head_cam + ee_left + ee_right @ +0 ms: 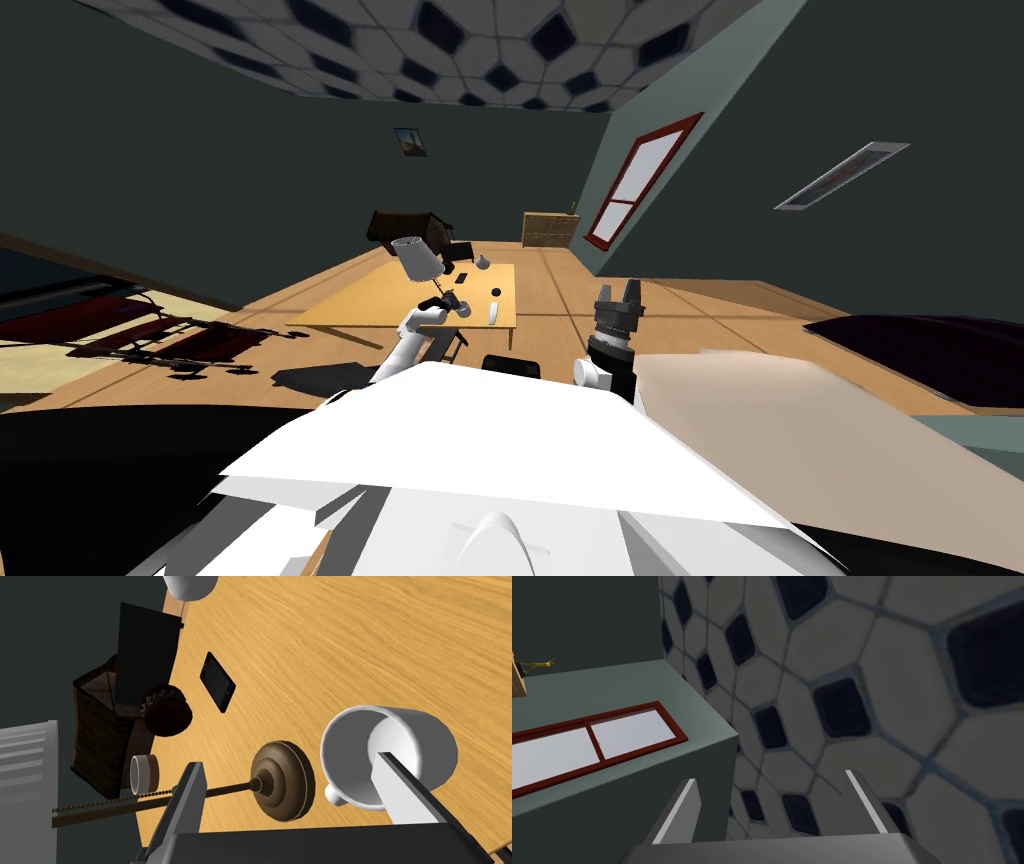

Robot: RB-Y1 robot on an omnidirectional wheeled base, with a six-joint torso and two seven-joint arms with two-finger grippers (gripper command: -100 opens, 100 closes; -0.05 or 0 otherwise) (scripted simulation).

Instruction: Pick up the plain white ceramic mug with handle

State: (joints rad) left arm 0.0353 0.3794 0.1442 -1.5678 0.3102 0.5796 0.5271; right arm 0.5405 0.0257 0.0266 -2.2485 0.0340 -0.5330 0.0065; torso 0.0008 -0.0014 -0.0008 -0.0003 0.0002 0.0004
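A plain white mug with a small handle (pixel 427 741) stands open-side up on a light wooden table (pixel 380 641), just beside the round brown base of a lamp (pixel 282 781). The left gripper (pixel 290 762) is spread wide and grips nothing: one grey finger (pixel 400 791) dips into the mug's mouth, the other stays outside by the lamp's thin stem (a flat black phone (pixel 217 681) lies nearby). The right gripper (pixel 620 295) is raised apart from the table, blades parted and empty.
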